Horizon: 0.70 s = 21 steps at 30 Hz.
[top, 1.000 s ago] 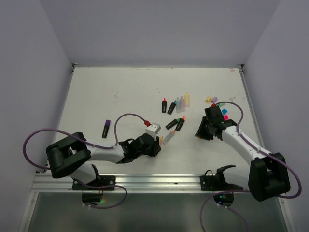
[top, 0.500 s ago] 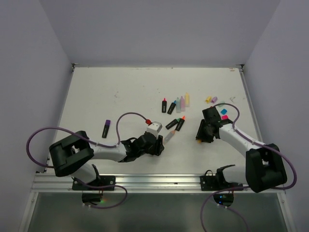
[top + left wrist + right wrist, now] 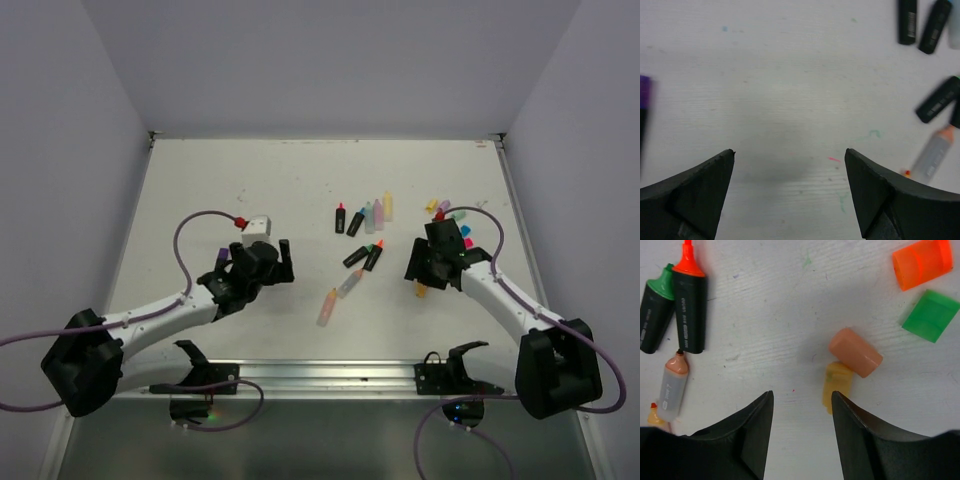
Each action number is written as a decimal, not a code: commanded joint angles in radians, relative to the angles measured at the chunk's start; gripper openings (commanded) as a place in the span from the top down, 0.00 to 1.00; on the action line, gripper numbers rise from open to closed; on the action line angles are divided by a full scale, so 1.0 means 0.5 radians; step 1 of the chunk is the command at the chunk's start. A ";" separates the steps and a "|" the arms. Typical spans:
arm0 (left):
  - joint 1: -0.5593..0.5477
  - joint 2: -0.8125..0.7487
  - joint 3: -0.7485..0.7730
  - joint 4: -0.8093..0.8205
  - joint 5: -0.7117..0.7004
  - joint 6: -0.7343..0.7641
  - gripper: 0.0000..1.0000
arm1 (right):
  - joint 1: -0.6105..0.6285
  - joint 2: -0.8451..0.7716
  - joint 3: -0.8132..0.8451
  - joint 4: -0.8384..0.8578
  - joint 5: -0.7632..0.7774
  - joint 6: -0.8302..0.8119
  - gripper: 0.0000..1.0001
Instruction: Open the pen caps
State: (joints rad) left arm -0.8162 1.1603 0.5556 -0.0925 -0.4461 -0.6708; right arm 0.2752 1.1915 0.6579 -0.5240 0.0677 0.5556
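Note:
My left gripper (image 3: 275,250) (image 3: 790,152) hangs wide open over bare table with nothing between its fingers. Just left of it lies a black pen with a purple cap (image 3: 221,258) (image 3: 644,92). My right gripper (image 3: 415,278) (image 3: 802,395) is open and empty. A peach pen cap (image 3: 855,352) (image 3: 421,291) and a yellow cap (image 3: 837,386) lie just ahead of its right finger. An orange cap (image 3: 922,263) and a green cap (image 3: 931,315) lie further on. Uncapped pens lie between the arms: two black ones (image 3: 364,257) (image 3: 688,307), a peach-tipped pastel one (image 3: 348,284) (image 3: 673,385) and another pastel one (image 3: 327,307).
A row of several uncapped pens (image 3: 365,215) lies at the middle back. More loose caps (image 3: 438,207) (image 3: 466,238) sit beyond the right arm. The white table (image 3: 250,190) is walled on three sides. A metal rail (image 3: 320,375) runs along the near edge.
The left gripper opened, left a pastel pen on the table and swung left towards the purple-capped pen. The right gripper opened, and the peach cap now lies on the table.

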 commanded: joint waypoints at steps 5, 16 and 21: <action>0.490 -0.109 0.006 -0.469 -0.091 -0.091 0.00 | 0.042 -0.088 0.157 0.094 -0.282 -0.117 0.46; 0.813 0.054 0.027 -0.483 -0.313 -0.198 0.00 | 0.069 -0.002 0.203 0.170 -0.476 -0.185 0.46; 0.819 0.323 0.125 -0.646 -0.424 -0.367 0.00 | 0.069 0.028 0.200 0.201 -0.525 -0.197 0.46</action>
State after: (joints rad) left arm -0.4141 1.2663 0.5697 -0.3580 -0.5697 -0.7792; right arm 0.3077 1.1954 0.7189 -0.4595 -0.1524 0.4789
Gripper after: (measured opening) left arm 0.997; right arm 0.538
